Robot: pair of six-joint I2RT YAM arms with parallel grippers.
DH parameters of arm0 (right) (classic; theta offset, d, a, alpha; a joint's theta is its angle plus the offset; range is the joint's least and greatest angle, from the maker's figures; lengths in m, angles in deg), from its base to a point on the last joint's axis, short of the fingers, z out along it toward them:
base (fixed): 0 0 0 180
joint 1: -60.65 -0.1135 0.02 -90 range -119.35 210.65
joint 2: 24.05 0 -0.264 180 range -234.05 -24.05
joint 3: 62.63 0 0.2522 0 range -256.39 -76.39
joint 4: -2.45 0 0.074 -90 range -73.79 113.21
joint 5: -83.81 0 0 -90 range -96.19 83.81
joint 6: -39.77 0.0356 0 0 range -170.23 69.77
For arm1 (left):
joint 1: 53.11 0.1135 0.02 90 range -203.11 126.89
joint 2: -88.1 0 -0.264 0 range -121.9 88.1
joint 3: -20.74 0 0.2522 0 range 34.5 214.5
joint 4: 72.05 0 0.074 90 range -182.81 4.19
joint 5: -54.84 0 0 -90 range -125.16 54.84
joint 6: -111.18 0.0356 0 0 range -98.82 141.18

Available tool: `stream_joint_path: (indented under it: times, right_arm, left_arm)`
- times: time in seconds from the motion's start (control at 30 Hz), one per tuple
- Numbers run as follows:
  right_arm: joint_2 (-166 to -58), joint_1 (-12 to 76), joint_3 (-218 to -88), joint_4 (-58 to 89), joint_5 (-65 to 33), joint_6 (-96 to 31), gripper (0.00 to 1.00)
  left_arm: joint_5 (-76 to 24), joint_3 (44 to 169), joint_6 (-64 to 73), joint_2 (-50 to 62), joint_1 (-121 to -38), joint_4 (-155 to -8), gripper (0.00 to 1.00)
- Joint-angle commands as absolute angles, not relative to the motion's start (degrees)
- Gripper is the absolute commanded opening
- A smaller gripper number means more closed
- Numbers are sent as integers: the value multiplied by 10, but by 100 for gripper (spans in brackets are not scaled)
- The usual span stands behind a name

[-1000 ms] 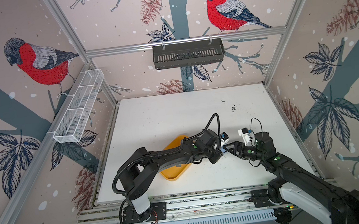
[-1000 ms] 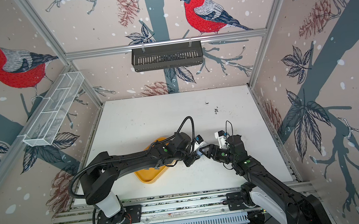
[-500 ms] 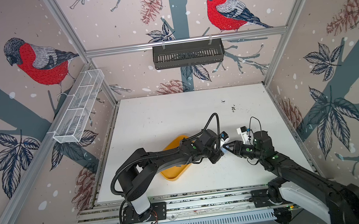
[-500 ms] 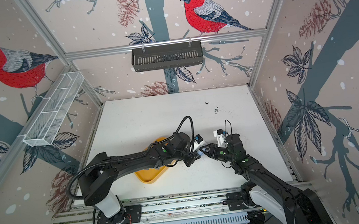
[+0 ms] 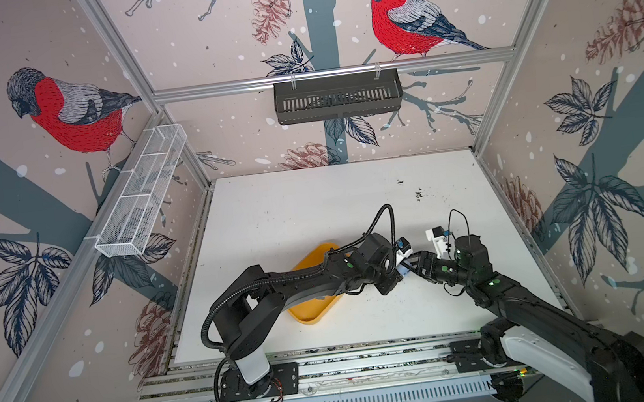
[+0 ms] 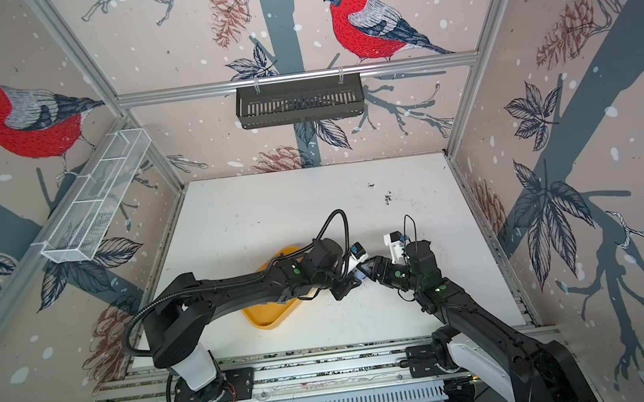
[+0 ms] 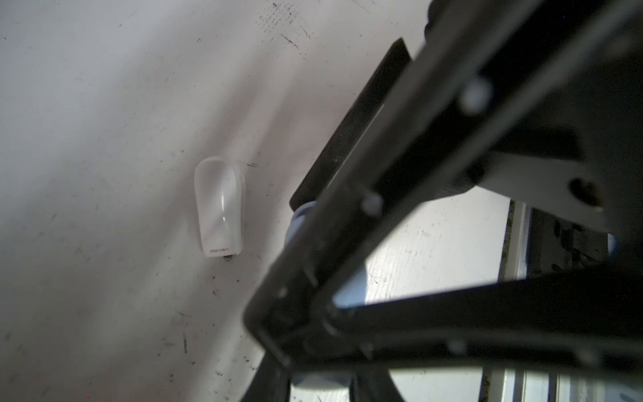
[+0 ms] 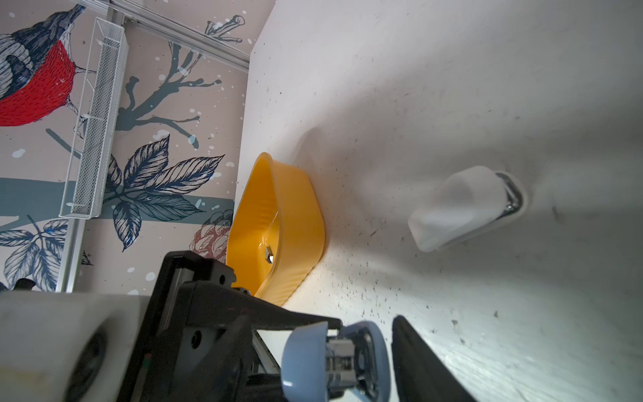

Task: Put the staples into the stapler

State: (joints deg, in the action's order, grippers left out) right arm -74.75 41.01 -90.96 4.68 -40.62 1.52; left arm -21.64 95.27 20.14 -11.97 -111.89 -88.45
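My left gripper reaches across the middle and is shut on a light-blue stapler, held above the table. In the right wrist view the stapler shows end-on, two blue halves with a grey channel between them. My right gripper faces it, open, with its fingers either side of that end and a gap beside the dark finger. One shiny staples strip lies inside the yellow tray. In the left wrist view the blue body sits between the left gripper fingers.
A small white stapler-shaped piece with a metal part lies on the table near the grippers, also white piece. The yellow tray sits under the left forearm. A black basket and a white wire rack hang on the walls.
The right gripper has narrowed slightly around the stapler's end. The left arm and the stapler have stayed put.
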Motion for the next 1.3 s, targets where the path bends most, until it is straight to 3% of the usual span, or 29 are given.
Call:
stream_joint_path:
  times: [0.0,0.23,0.57,0.9,1.13,1.27]
  right_arm:
    - [-739,418,-926,106,-354,-22,71]
    - [-712,445,-979,243,-197,-93,100]
    - [-715,476,-1058,244,-63,-193,100]
    - [-756,515,-1087,169,0,-231,100]
    - [-773,535,-1040,28,70,-300,100]
    - [-800,542,-993,-94,92,-367,100]
  left_arm:
    - [-214,949,211,-127,-1120,-876,16]
    - [-232,940,216,-156,-1122,-884,19]
    - [-257,955,228,-199,-1127,-907,27]
    - [-270,966,227,-180,-1128,-916,59]
    - [-301,970,212,-87,-1100,-901,96]
    - [-296,961,202,-34,-1026,-877,97]
